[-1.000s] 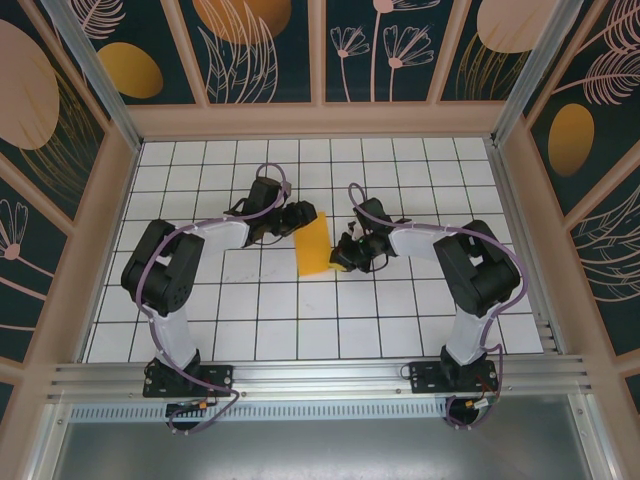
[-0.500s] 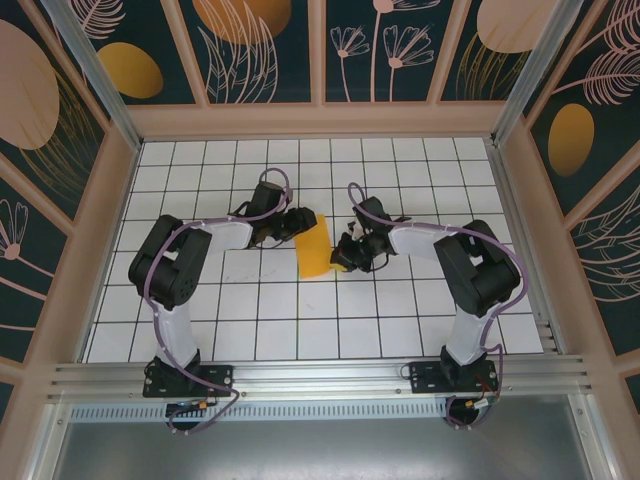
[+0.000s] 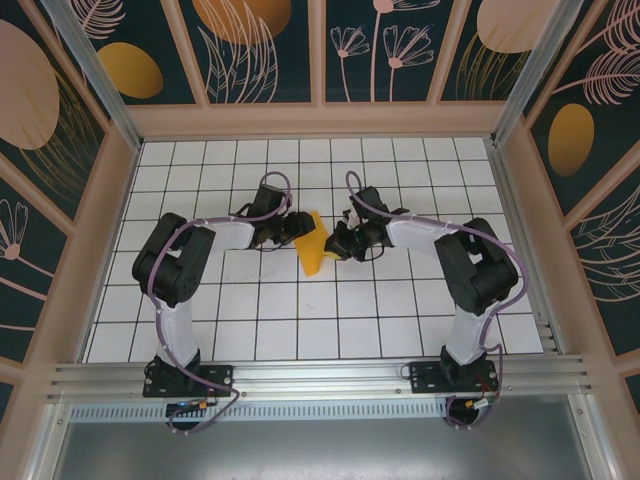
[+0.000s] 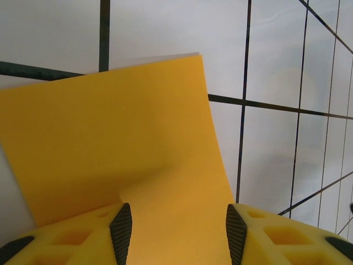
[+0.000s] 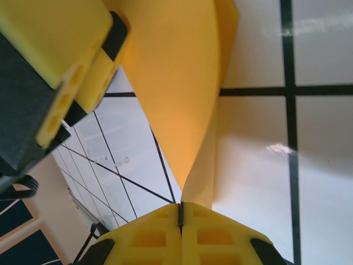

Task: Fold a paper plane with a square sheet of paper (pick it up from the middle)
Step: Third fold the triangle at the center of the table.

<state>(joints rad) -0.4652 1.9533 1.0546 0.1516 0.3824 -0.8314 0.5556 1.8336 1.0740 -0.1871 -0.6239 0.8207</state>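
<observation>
Since a second ago the square sheet of paper (image 3: 312, 252) has narrowed in the top view from a broad tilted rectangle to a slim wedge, and my right gripper (image 3: 335, 243) has shifted up, closer to my left gripper (image 3: 297, 228). Sheet sits mid-frame on top view, between the two grippers, above the white tiled table (image 3: 400, 320). Right wrist view: right gripper (image 5: 180, 212) fully closed, fingers meeting at a thin seam at bottom centre, with the sheet's (image 5: 176, 83) lower tip pinched in that seam; paper rises from there, curving toward the upper left of the frame. Same view also catches a left finger pad (image 5: 117, 36) in the upper left, right against the sheet's side. Left wrist view: left gripper (image 4: 178, 229) has its pads standing well apart at the bottom edge, and the sheet (image 4: 121, 138) runs out between them, filling the gap, its flat face bowed with a soft dent near the left pad. Can't tell if either left pad is actually pressing on the paper. Far corner of the sheet points to upper centre there, over grid lines.
</observation>
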